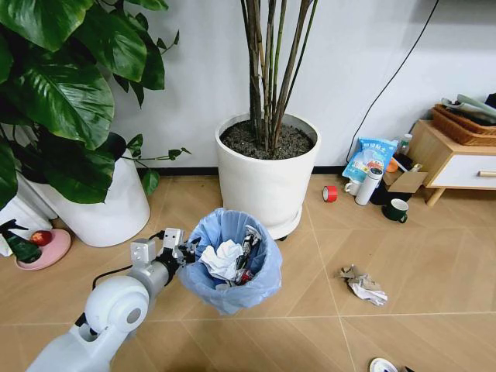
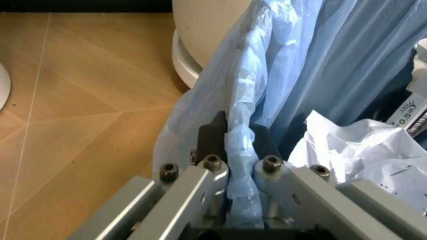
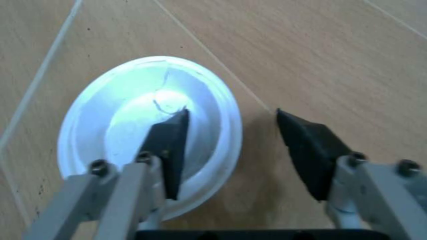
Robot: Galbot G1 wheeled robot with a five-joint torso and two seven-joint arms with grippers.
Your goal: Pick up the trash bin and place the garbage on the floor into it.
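My left gripper (image 1: 188, 252) is shut on the rim of the trash bin (image 1: 219, 297), a small round bin lined with a crinkly light-blue bag, and holds it above the floor. In the left wrist view the fingers (image 2: 211, 132) pinch the bag-covered rim (image 2: 243, 100). White paper wads (image 1: 223, 258) and dark wrappers lie inside. On the floor to the right lies a crumpled paper wad (image 1: 364, 285). A white round bowl (image 1: 382, 365) rests at the bottom edge. My right gripper (image 3: 230, 115) hangs open just over that bowl (image 3: 127, 115), one finger above it and the other past its rim.
A large white plant pot (image 1: 267, 182) stands right behind the bin, another white pot (image 1: 105, 209) at the left. A red tape roll (image 1: 330, 194), blue snack bag (image 1: 370, 157), white flask, green mug (image 1: 397, 210) and a wooden cabinet (image 1: 457, 163) are at the right.
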